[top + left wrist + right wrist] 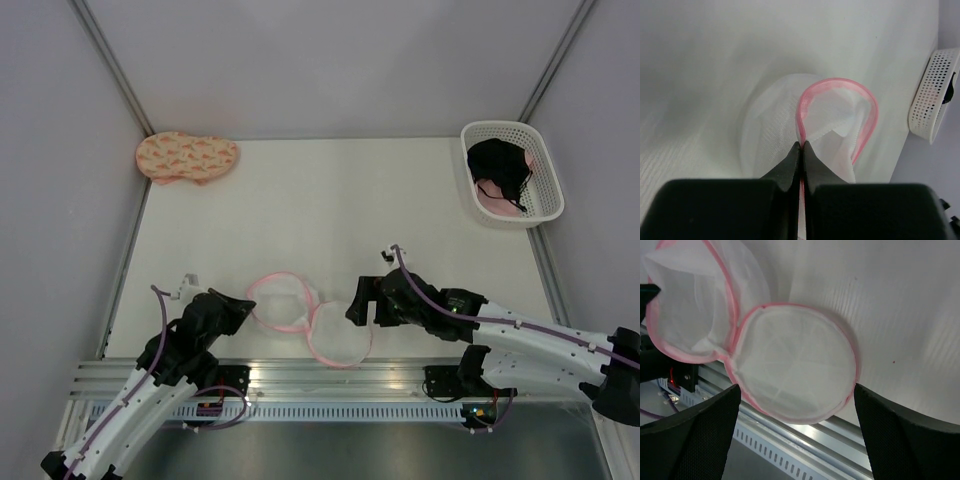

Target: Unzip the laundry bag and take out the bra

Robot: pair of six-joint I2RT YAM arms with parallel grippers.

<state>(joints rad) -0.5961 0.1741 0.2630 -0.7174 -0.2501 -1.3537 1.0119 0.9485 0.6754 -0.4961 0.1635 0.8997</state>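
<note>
Left wrist view: the left fingers are pressed together on the pink rim of the laundry bag, pinching it at the near end of the loop and holding that half tilted up off the tabletop. In the right wrist view the right fingers stand wide apart with nothing between them, hovering over the other half, which lies flat and round with its near edge over the metal rail. Both halves are splayed open, and through the mesh no dark fabric shows.

From above, the bra lies in the white basket at the far right corner, on top of something pink, well apart from the bag.

Judged from this, the bra is out and what is left is taking hold of the flat half's rim, then letting go cleanly. The left fingers should part fully before that arm draws back, or the thin rim may snag and drag the bag off the front edge. The right arm should first go down to the right edge of the flat half and close on it.
</note>
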